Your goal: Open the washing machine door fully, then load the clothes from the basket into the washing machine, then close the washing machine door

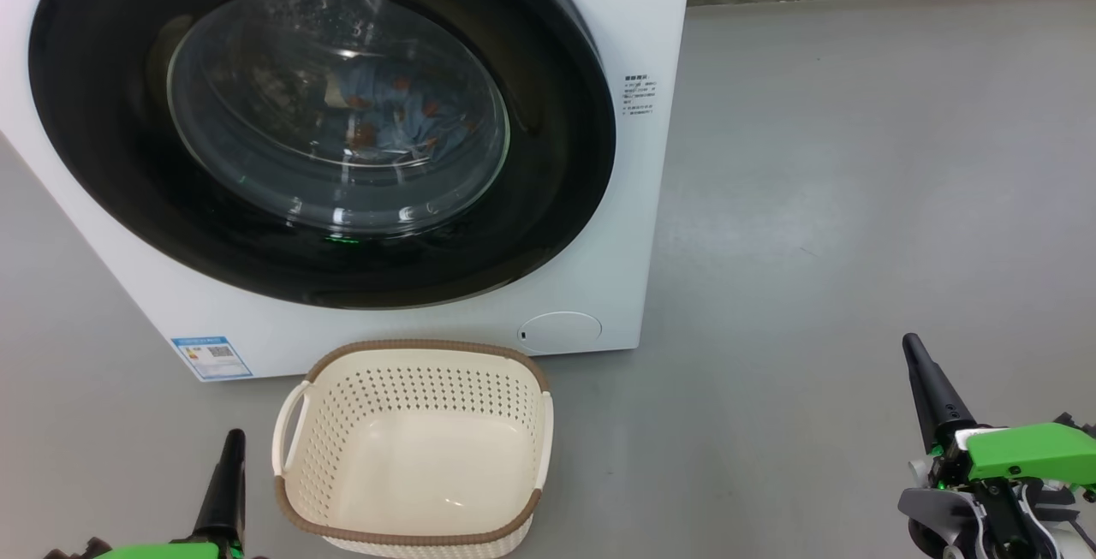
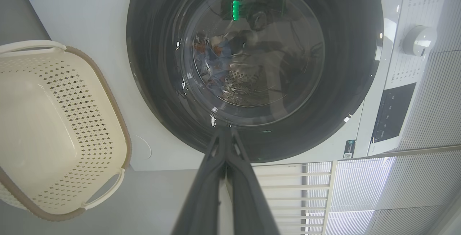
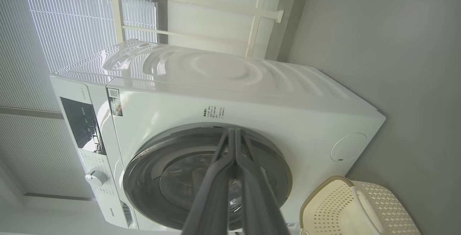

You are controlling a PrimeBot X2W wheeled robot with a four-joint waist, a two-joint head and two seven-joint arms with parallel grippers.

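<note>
The white washing machine [image 1: 651,199] stands with its round black door [image 1: 128,182] lying flat against the front. Through the door's glass I see the clothes [image 1: 394,114], light-blue fabric with orange-brown prints, inside the drum. The cream basket [image 1: 411,448] with a brown rim sits on the floor before the machine with nothing in it. My left gripper [image 1: 233,439] is shut at the basket's left, holding nothing. My right gripper [image 1: 913,345] is shut too, well off to the right above the floor. The left wrist view shows the door [image 2: 151,66], the clothes [image 2: 212,55] and the basket [image 2: 61,127].
Grey floor [image 1: 856,157] stretches to the right of the machine up to a wall base. The machine's control panel and knob [image 2: 419,40] show in the left wrist view. A white rail frame [image 3: 259,12] and window blinds stand behind the machine.
</note>
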